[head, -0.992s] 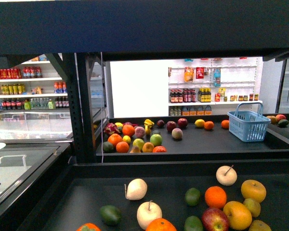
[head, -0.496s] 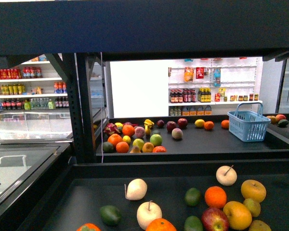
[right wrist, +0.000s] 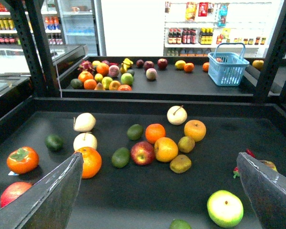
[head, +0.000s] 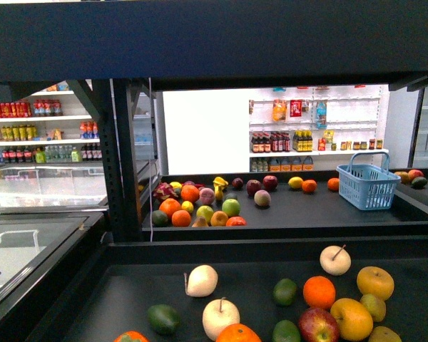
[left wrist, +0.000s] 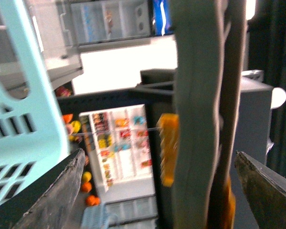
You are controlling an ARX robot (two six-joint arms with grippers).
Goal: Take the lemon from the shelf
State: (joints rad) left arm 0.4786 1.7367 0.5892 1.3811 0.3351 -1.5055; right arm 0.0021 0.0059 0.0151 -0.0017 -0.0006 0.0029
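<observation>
The lemon (head: 352, 318) is a glossy golden-yellow oval on the near tier of the black shelf (head: 271, 250), between a red apple and a small olive fruit. The right wrist view shows the lemon (right wrist: 166, 149) in the fruit cluster mid-tier, beyond my open right gripper (right wrist: 159, 191), whose fingers (right wrist: 52, 195) hang above the tier's front part with nothing between them. My left gripper (left wrist: 164, 191) is open too. Its view is blurred, with a grey upright close in front of it. Neither gripper appears in the front view.
Oranges, pale pears, green avocados, a red apple (right wrist: 142, 152), a persimmon (right wrist: 22, 159) and a green apple (right wrist: 225, 208) lie around the lemon. A farther rack holds more fruit and a blue basket (head: 368, 185). A pale teal basket (left wrist: 19, 119) is beside the left wrist.
The pale teal basket at the front view's left edge has slid leftward, leaving only a thin sliver in sight. The fruit has not moved.
</observation>
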